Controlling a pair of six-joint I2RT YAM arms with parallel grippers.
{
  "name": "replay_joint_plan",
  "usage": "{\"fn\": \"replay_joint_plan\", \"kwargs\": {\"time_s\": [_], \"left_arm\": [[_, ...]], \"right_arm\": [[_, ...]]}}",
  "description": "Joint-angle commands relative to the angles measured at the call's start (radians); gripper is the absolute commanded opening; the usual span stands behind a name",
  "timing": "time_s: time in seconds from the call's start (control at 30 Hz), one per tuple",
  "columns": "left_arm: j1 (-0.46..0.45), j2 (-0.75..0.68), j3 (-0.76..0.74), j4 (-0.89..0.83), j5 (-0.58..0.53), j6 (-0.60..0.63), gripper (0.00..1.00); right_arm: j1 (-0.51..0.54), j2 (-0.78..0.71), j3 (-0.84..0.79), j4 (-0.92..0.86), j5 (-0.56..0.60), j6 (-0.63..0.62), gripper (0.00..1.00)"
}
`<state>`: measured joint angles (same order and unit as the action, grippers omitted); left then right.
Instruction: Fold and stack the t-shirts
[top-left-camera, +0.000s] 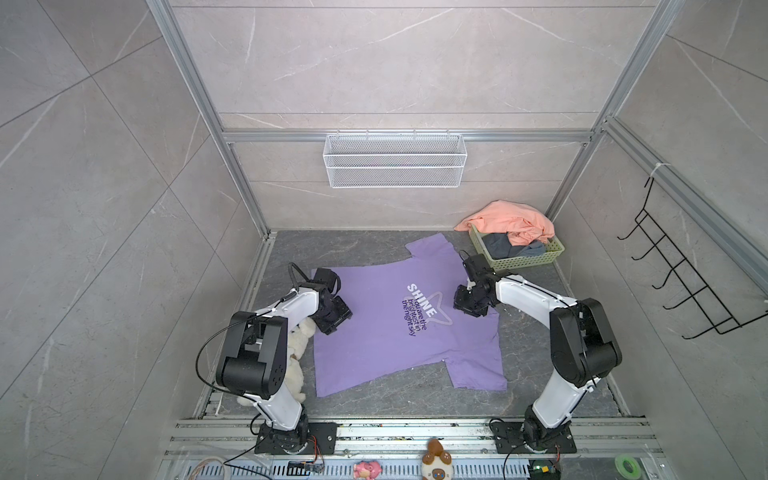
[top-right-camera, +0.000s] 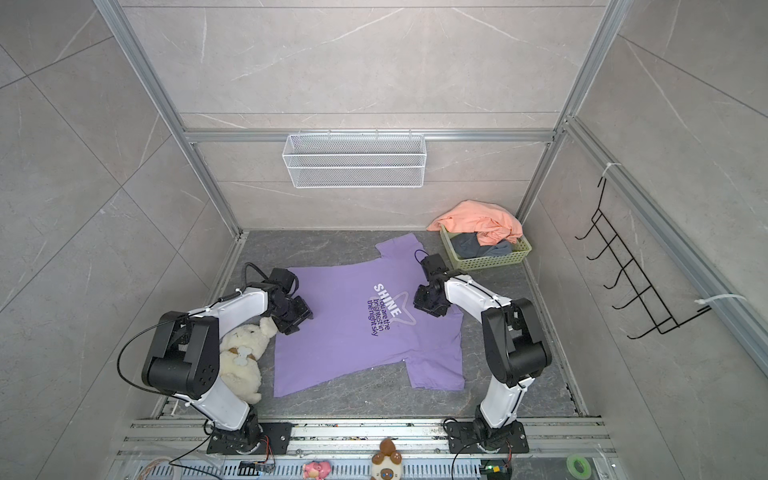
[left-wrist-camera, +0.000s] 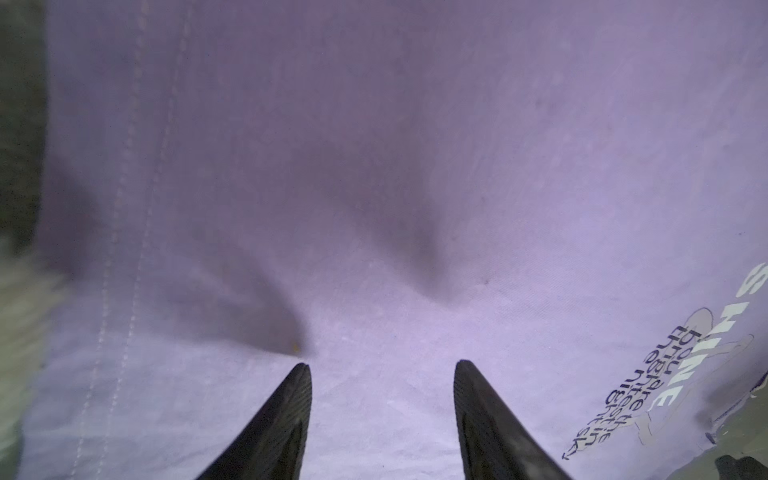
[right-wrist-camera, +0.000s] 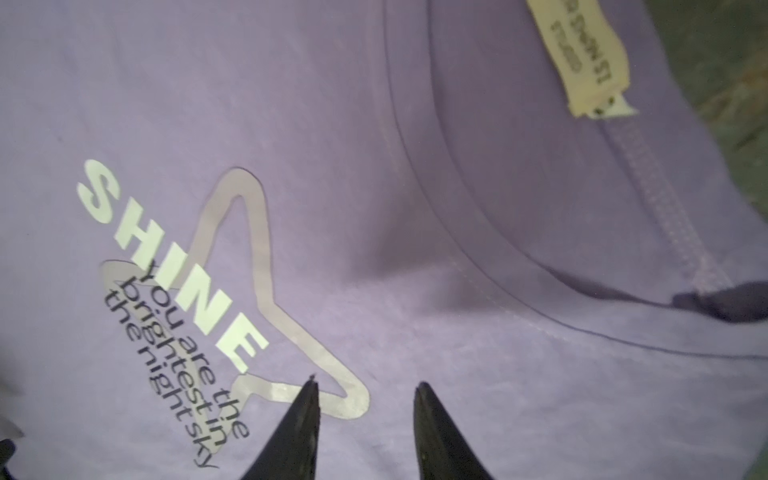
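Dark tabletop (top-left-camera: 332, 249) under lilac t-shirt (top-left-camera: 374, 332), grey tiled walls (top-left-camera: 374, 62) (aluminium-framed), mesh basket (top-left-camera: 395, 176)

Lilac t-shirt (top-left-camera: 374, 332), white "SHINE", dark lettering; salmon t-shirt (top-left-camera: 507, 218); slate-grey t-shirt (top-left-camera: 500, 246); pale-green basket (top-left-camera: 524, 261); cream plush dog (top-right-camera: 241, 345).

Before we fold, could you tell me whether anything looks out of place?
A plush dog lies beside the purple shirt, partly under the left arm; not laundry. The orange shirt spills over the basket rim.
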<state>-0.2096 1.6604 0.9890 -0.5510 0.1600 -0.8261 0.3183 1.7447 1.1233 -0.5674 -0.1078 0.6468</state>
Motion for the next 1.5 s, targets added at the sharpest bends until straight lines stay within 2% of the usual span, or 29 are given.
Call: {"fn": "replay_joint_plan", "kwargs": {"time_s": [0.0, 0.17, 0.43, 0.63, 0.73, 0.9, 1.23, 1.33, 1.47], "left_arm": [[-0.004, -0.011, -0.009, -0.011, 0.008, 0.045, 0.58], [-0.004, 0.005, -0.037, -0.044, 0.028, 0.085, 0.58], [-0.001, 0.024, -0.055, -0.032, 0.049, 0.090, 0.58], [0.000, 0.048, -0.043, -0.024, 0.048, 0.116, 0.59], [0.003, 0.055, -0.040, -0.025, 0.037, 0.138, 0.59], [0.032, 0.049, -0.052, -0.024, 0.030, 0.169, 0.60], [0.122, 0.074, -0.058, -0.013, 0.044, 0.251, 0.60], [0.139, 0.080, -0.048, -0.016, 0.068, 0.277, 0.60], [0.139, 0.051, -0.044, -0.013, 0.124, 0.285, 0.60]], "right_arm": [[-0.002, -0.097, -0.125, -0.025, 0.022, 0.040, 0.40], [-0.002, -0.224, -0.302, 0.000, 0.016, 0.145, 0.40], [0.001, -0.486, -0.513, -0.053, 0.038, 0.223, 0.40], [0.028, -0.551, -0.653, -0.009, 0.037, 0.329, 0.40], [0.093, -0.565, -0.657, -0.035, 0.070, 0.367, 0.40], [0.204, -0.546, -0.659, -0.108, 0.115, 0.501, 0.39], [0.451, -0.482, -0.554, -0.327, 0.240, 0.697, 0.39], [0.495, -0.463, -0.531, -0.371, 0.285, 0.733, 0.40], [0.540, -0.463, -0.452, -0.343, 0.345, 0.682, 0.41]]}}
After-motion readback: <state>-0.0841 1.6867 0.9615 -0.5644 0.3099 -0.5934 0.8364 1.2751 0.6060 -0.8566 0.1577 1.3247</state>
